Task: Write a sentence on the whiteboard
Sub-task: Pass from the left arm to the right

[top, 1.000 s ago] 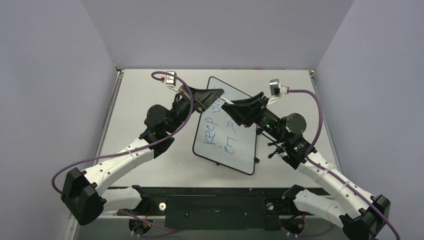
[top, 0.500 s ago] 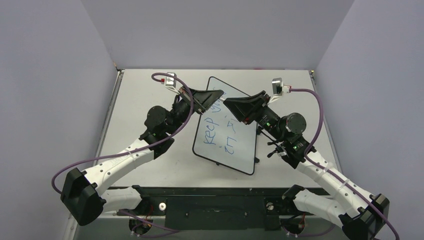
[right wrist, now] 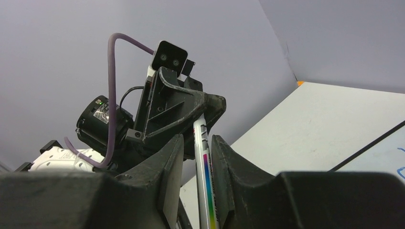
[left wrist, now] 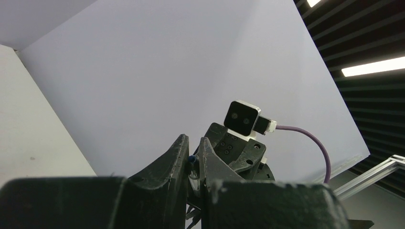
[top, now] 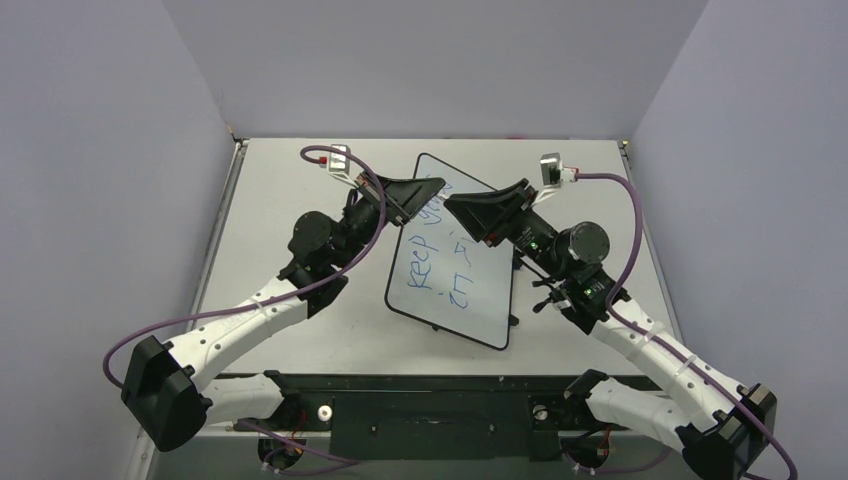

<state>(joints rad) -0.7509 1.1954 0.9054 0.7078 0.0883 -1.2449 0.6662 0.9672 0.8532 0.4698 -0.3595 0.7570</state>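
The whiteboard [top: 480, 300] lies tilted on the table, with the sentence [top: 425, 265] in blue reading "Keep" plus partly hidden letters, and "in s" below. Both grippers meet above its far end. My left gripper [top: 436, 187] is shut on the blue end [left wrist: 192, 159] of a white marker [top: 441, 198]. My right gripper [top: 452, 208] is part open around the marker's barrel [right wrist: 206, 176], which has a rainbow stripe. In the wrist views the left gripper [left wrist: 193, 140] and right gripper [right wrist: 197, 138] face each other. A corner of the board [right wrist: 389, 157] shows at the right.
The grey table [top: 290, 180] is walled in by pale lavender panels on the left, back and right. Purple cables loop off both wrists. The right arm's wrist camera [left wrist: 242, 118] and the left arm's [right wrist: 169, 56] sit close to each other's fingers.
The right wrist has shifted slightly up and left toward the left gripper. The whiteboard and its lettering are unchanged.
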